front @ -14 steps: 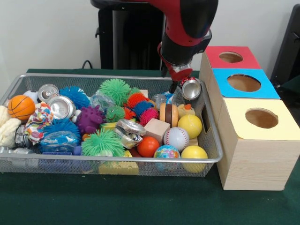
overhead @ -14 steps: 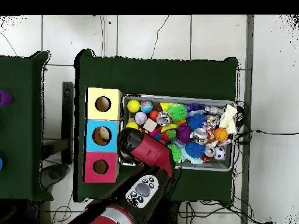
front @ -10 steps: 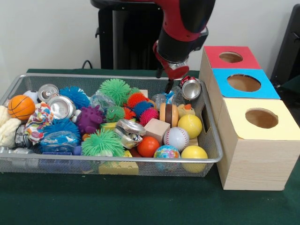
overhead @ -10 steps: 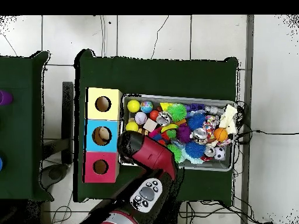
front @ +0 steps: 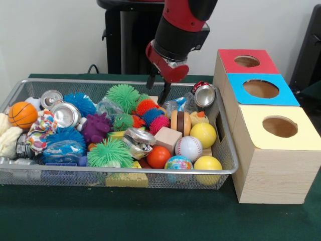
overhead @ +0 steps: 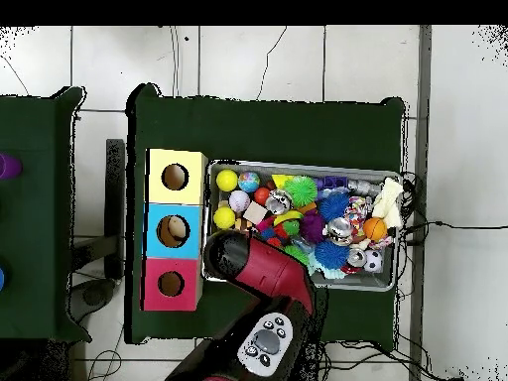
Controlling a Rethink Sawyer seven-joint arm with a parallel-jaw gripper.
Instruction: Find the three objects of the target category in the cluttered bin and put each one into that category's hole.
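Front view: gripper hangs over the far side of the bin, above the spiky balls, two dark fingers spread apart, nothing between them. Wire-mesh bin sits on the green table, packed full.

Counts in the bin, as far as visible:
- Crushed silver cans: four. Two at far left, one in the middle, one at the far right corner leaning on the mesh next to the boxes.
- Yellow balls: two.
- One baseball, one globe ball, one orange-red ball, one mini basketball.
- Green spiky balls: two big. Blue spiky: at least two. One purple spiky toy. Small red/pink/blue spiky cluster under the gripper, count unclear.
- One wooden block.

Boxes: three in a row just right of the bin, red-topped farthest, blue-topped in the middle, yellow-topped nearest. One round hole each. The hole in the red top is dark, contents not visible.

Overhead view: arm covers the bin's corner by the red box; gripper hidden under it.
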